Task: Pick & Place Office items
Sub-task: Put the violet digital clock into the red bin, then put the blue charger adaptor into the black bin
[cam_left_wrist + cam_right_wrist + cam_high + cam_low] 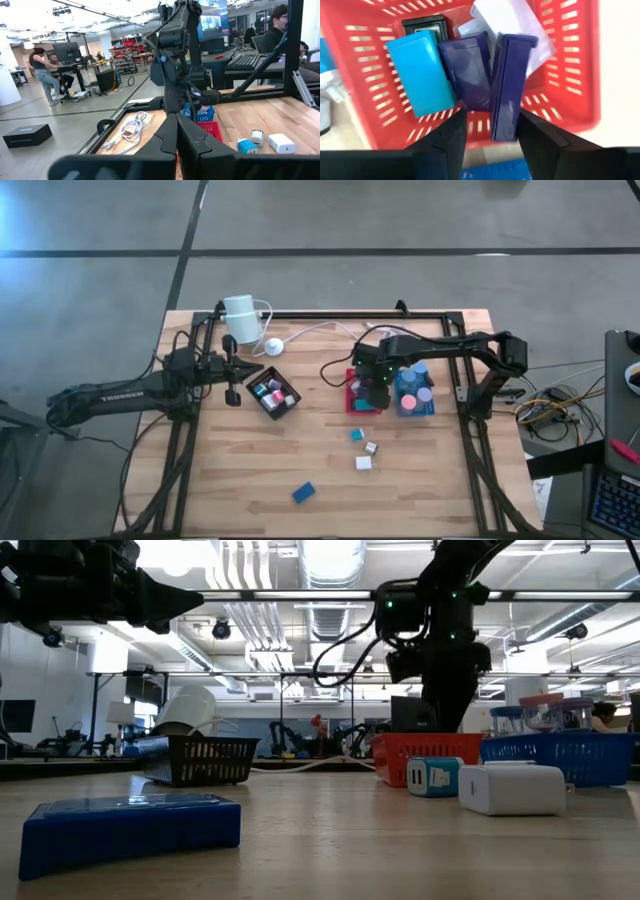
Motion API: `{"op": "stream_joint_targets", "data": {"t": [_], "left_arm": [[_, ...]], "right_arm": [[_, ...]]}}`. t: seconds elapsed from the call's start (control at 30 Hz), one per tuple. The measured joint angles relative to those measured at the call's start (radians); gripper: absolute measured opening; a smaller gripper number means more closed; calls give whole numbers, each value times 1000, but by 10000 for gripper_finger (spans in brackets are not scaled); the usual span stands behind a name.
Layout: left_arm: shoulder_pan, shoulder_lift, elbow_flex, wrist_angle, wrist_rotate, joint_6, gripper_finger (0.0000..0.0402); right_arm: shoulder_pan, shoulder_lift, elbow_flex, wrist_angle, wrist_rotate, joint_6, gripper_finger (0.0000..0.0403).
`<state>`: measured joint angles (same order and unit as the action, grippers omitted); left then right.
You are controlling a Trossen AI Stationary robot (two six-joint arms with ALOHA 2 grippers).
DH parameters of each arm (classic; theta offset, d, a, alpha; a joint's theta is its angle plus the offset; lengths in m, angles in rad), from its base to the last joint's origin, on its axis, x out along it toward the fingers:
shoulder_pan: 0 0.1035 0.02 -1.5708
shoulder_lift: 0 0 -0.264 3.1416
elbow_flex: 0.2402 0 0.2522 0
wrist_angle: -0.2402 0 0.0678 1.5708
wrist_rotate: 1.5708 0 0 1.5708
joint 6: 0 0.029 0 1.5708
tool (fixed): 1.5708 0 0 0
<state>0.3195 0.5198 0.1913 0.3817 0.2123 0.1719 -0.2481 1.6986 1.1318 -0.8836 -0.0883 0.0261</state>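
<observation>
Right wrist view: the right pincer [491,131] hangs over the red tray [575,60], its two fingers spread apart, and a dark blue block [507,85] stands on edge in the gap between them. I cannot tell if the fingers touch the block or are just clear of it.

Step in hand: I judge it is the placing of this dark blue block into the red tray, or the release of it.

How to do it well: open the fingers evenly, then lift straight up, so the block does not tip out over the near wall of the tray. It leans against a purple block [470,75], so a sideways pull could drag both.

Other pieces under the pincer: a teal block [422,72], a white block [512,22] and a small black piece [425,24] lie in the same tray.

High view: it shows what the wrist camera does not. Three small pieces [364,450] and one blue block [304,493] lie on the bare table [230,480], well apart from the right pincer [372,392], on the front side. The blue tray [415,405] is just beside the red tray [352,402].

Left pincer: the left pincer [234,377] waits near the black tray [274,408], and the left wrist view shows its fingers closed together with nothing between them.

Low view: it shows the blue block [130,828] lying flat and a white charger-like piece [512,788] on the table, but nothing inside the red tray.
</observation>
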Motion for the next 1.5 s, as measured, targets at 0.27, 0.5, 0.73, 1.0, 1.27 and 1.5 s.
{"op": "stream_joint_targets", "data": {"t": [0.27,0.5,0.73,1.0,1.27,1.5], "left_arm": [[0,0,0,0,0,0,3],[0,0,0,0,0,0,3],[-1,0,0,0,0,0,3],[-1,0,0,0,0,0,3],[-1,0,0,0,0,0,3],[0,0,0,0,0,0,3]], "right_arm": [[0,-119,40,-39,0,20,186],[19,-325,17,118,-63,27,180],[61,-660,-140,537,-103,-6,142],[60,-982,-399,846,-171,13,39],[63,-1189,-667,1027,-173,24,9],[63,-1291,-846,1120,-48,58,8]]}}
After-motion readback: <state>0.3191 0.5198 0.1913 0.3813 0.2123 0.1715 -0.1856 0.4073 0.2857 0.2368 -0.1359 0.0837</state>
